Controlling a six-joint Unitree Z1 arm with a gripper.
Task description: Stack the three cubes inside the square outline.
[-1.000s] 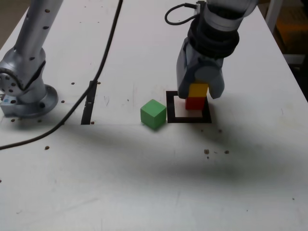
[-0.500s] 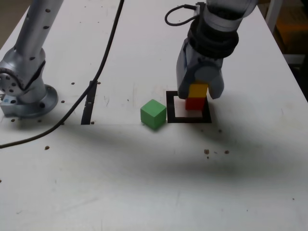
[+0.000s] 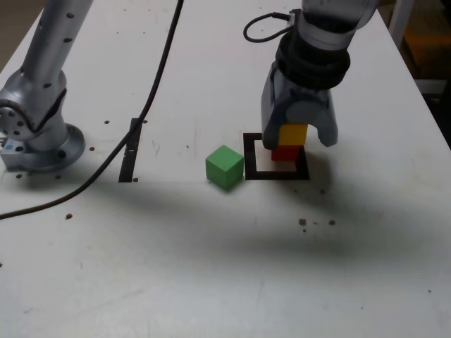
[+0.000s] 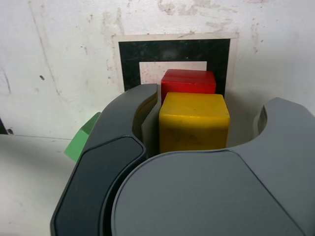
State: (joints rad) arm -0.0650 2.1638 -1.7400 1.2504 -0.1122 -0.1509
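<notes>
Jaws apart around the small matte yellow cube (image 3: 292,134), resting on the red cube (image 3: 285,152) inside the black square outline (image 3: 276,173) at centre frame; release judged underway, green cube (image 3: 225,167) next.

Even, soft overhead light. Broad diffuse shadow spreads across table (image 3: 211,282) below my gripper (image 3: 299,134). No glare. Exterior view slightly soft; my wrist view sharp, housing close and dark.

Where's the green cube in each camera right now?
Exterior view: green cube sits on the table just outside the square outline, on the exterior view's left.
Wrist view: only a green corner shows beside the dark finger.
Shared landmark: the square outline.
</notes>
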